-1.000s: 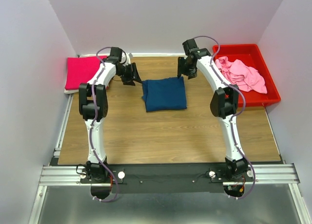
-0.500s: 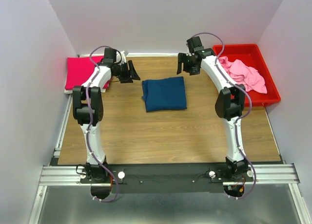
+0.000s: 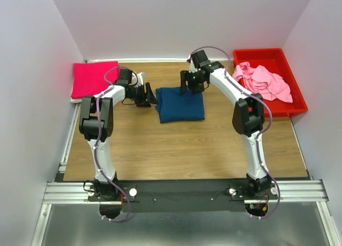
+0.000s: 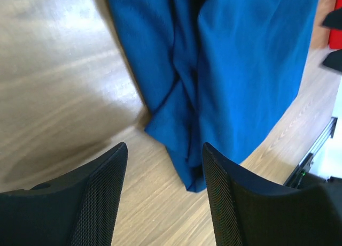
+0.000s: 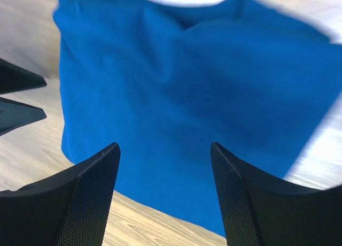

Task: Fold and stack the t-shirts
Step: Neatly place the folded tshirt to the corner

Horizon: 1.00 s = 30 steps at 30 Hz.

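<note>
Setting: pale walls close in a wood-grain table (image 3: 160,150) on three sides; the two arm bases sit on a metal rail (image 3: 187,190) at its near edge.
Navy t-shirt (image 3: 180,104): folded into a flat, roughly square packet, lying on the table at the far middle, between the two grippers. No print shows on its upper face.
Navy t-shirt, left edge: the left wrist view shows stacked layers and a deep crease running along this side (image 4: 184,96); one corner points toward the camera.
Navy t-shirt, top face: smooth with faint wrinkles in the right wrist view (image 5: 187,107).
Left gripper (image 3: 148,96): low at the packet's left edge, fingers spread apart (image 4: 164,150) and holding nothing. Whether it touches the cloth cannot be told.
Right gripper (image 3: 189,84): above the packet's far edge, fingers wide apart (image 5: 164,147), with only blue cloth beneath them and nothing grasped.
Magenta t-shirt (image 3: 93,79): folded flat at the far left corner of the table, apart from the navy one.
Light pink t-shirt (image 3: 264,81): crumpled and unfolded, heaped inside the red bin (image 3: 296,104).
Red bin: at the far right corner, beside the right wall.
</note>
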Each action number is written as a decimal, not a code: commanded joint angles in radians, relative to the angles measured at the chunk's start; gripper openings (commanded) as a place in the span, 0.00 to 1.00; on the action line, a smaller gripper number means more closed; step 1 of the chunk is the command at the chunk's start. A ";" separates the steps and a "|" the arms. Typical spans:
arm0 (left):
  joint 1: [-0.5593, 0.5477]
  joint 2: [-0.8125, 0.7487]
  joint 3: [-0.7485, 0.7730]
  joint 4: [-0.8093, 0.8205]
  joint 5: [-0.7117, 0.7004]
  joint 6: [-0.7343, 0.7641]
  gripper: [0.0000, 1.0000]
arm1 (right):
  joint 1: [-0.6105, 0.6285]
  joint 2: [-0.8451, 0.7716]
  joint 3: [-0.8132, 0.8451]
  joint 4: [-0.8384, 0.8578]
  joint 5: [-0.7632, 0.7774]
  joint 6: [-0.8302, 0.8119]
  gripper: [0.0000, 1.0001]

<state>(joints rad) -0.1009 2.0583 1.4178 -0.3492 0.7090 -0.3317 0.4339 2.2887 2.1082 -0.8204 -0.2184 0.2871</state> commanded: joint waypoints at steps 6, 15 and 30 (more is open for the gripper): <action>-0.011 -0.050 -0.086 0.131 0.079 0.003 0.67 | 0.019 0.066 -0.103 0.015 -0.078 -0.011 0.75; -0.017 -0.033 -0.155 0.259 0.142 -0.059 0.68 | 0.032 0.112 -0.152 0.018 -0.079 -0.039 0.75; -0.022 0.022 -0.184 0.397 0.124 -0.164 0.70 | 0.048 0.120 -0.168 0.017 -0.078 -0.068 0.75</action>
<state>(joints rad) -0.1184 2.0525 1.2411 -0.0017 0.8295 -0.4637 0.4629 2.3470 1.9854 -0.7937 -0.2829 0.2443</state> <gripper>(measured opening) 0.700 0.753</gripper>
